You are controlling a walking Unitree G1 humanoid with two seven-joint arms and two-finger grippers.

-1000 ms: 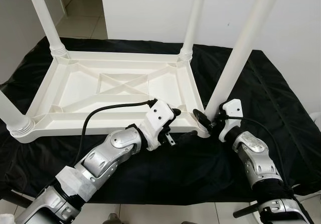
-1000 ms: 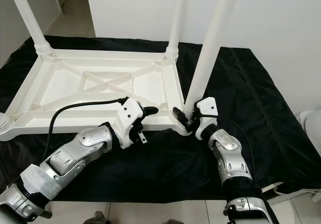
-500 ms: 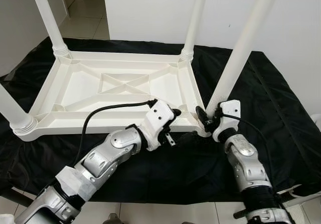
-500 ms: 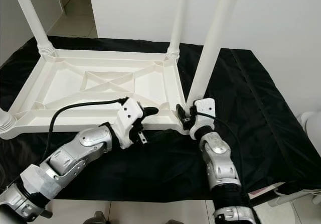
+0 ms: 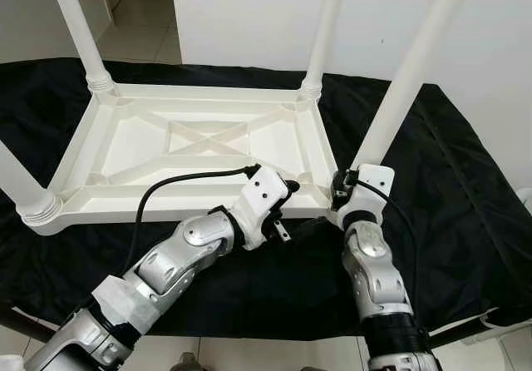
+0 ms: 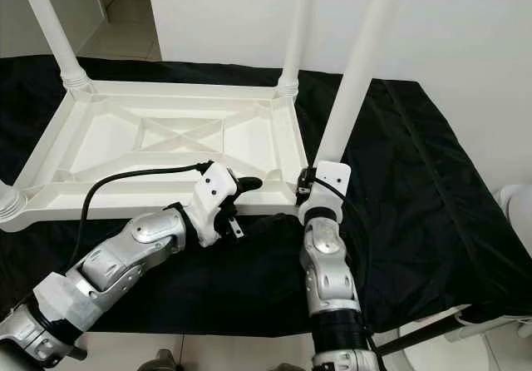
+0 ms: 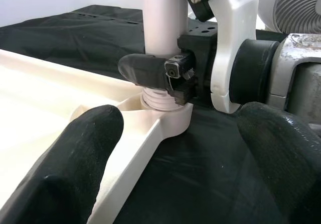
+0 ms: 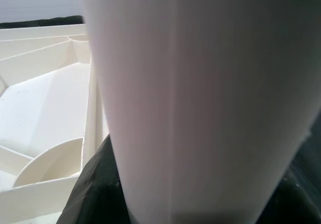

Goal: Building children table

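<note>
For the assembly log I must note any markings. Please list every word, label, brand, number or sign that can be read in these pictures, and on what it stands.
None: no readable text on the upturned white plastic table, its white round legs, the black cloth, the left gripper or the right gripper.

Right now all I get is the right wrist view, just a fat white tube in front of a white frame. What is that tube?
Observer: It is a table leg, standing up from the near right corner of an upside-down white table.
Operator: Is the robot holding it?
Observer: Yes, the right gripper is clamped around the leg just above its threaded base.
Operator: And the other arm?
Observer: The left gripper hovers open at the table's near edge, beside that corner.
Operator: Any other legs on?
Observer: Three more stand in the other corners; the table lies on a black cloth.
</note>
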